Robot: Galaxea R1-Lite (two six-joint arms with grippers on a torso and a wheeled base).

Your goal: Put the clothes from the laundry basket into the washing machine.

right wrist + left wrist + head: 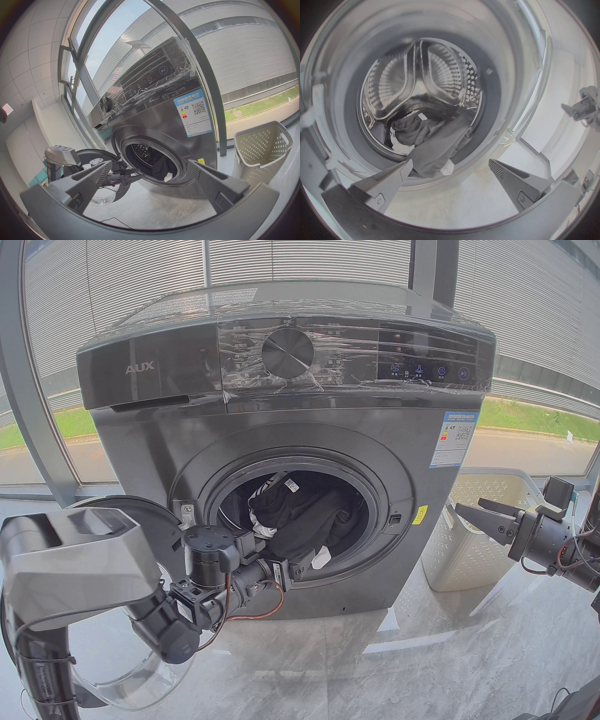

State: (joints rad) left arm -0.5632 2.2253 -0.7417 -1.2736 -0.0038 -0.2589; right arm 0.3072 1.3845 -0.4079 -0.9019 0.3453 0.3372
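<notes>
Left gripper is hovering at the lower lip of the washing machine opening in the head view. Dark clothes with white trim are lying heaped in the drum. Right gripper is hanging clear of the laundry basket, which is standing just beside the machine on the robot's right.

From the left wrist, the left gripper is showing its fingers spread wide and gripping nothing. The clothes are sitting low in the drum, with one grey fold drooping forward onto the door seal just beyond the fingertips.

From the right wrist, the right gripper is likewise standing wide open and empty. The laundry basket is showing no garment in the part of its inside that can be seen, though its bottom is hidden.

Loading is probably nearly finished. What seems to be remaining is nudging the drooping fold inside, checking the basket floor, and perhaps closing the open door.
</notes>
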